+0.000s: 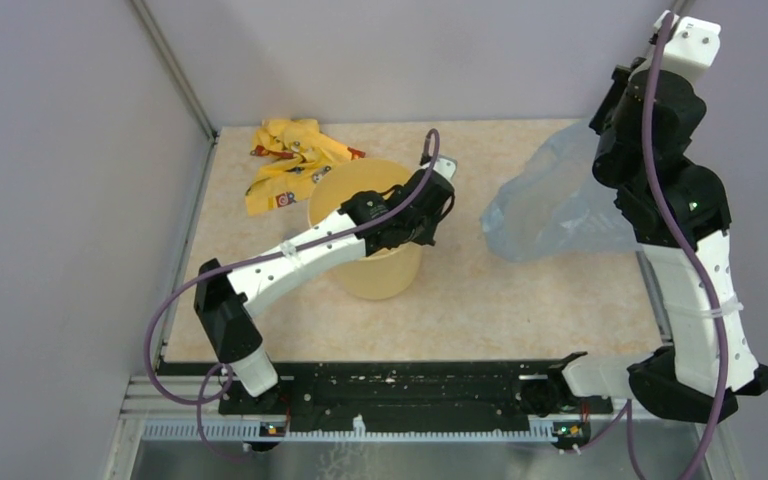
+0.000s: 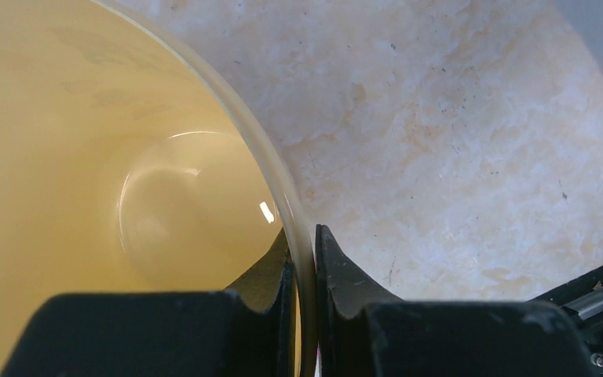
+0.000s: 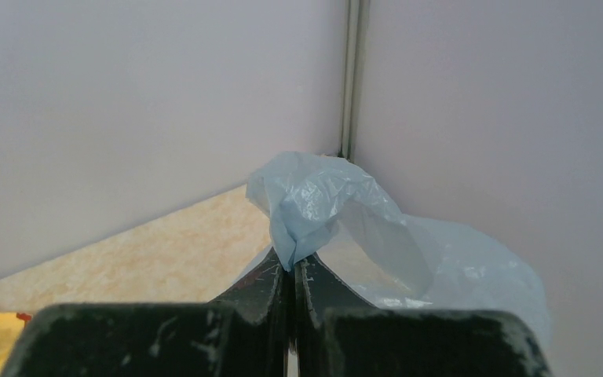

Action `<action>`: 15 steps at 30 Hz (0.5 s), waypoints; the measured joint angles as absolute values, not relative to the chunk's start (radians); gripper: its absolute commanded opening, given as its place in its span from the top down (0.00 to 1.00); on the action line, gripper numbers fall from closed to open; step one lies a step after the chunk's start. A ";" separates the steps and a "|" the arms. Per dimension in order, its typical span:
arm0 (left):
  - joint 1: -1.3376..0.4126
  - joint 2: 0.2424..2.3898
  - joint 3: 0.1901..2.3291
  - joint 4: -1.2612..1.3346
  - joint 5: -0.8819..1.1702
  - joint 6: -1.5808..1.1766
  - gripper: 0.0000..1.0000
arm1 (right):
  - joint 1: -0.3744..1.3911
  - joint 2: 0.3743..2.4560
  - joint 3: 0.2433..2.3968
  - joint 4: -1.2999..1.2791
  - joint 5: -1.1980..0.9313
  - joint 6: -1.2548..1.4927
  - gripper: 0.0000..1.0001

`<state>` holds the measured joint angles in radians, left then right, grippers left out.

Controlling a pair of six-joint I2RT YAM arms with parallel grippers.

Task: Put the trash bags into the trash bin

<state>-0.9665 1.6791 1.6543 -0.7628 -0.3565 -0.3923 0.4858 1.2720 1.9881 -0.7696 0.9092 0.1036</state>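
The pale yellow trash bin point(image 1: 365, 270) stands upright mid-table. My left gripper point(image 1: 438, 205) is shut on its right rim. In the left wrist view the rim point(image 2: 283, 188) runs between the two fingers, one inside the bin and one outside, at my left gripper point(image 2: 305, 243). The bin looks empty inside. The pale blue-grey trash bag point(image 1: 550, 205) hangs over the right side of the table. My right gripper point(image 3: 290, 265) is shut on a bunched fold of the bag point(image 3: 322, 204) and holds it up near the back right corner; in the top view the gripper is hidden behind the arm.
A yellow trash bag with red and grey marks lies at the back left, behind the bin. Grey walls close the left, back and right sides. The black base rail point(image 1: 400, 395) runs along the near edge.
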 measured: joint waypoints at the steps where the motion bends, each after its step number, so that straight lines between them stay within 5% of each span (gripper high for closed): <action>1: -0.971 1.684 1.654 -0.761 -0.355 -0.386 0.90 | 0.486 1.271 1.995 -0.770 0.911 0.101 1.00; 15: -0.974 1.688 1.655 -0.702 -0.331 -0.333 0.55 | 0.486 1.251 2.063 -0.769 0.847 0.079 1.00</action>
<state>-0.9745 1.6882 1.6554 -0.7017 -0.3309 -0.3328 0.4858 1.2514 2.0628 -0.7692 0.8474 0.0792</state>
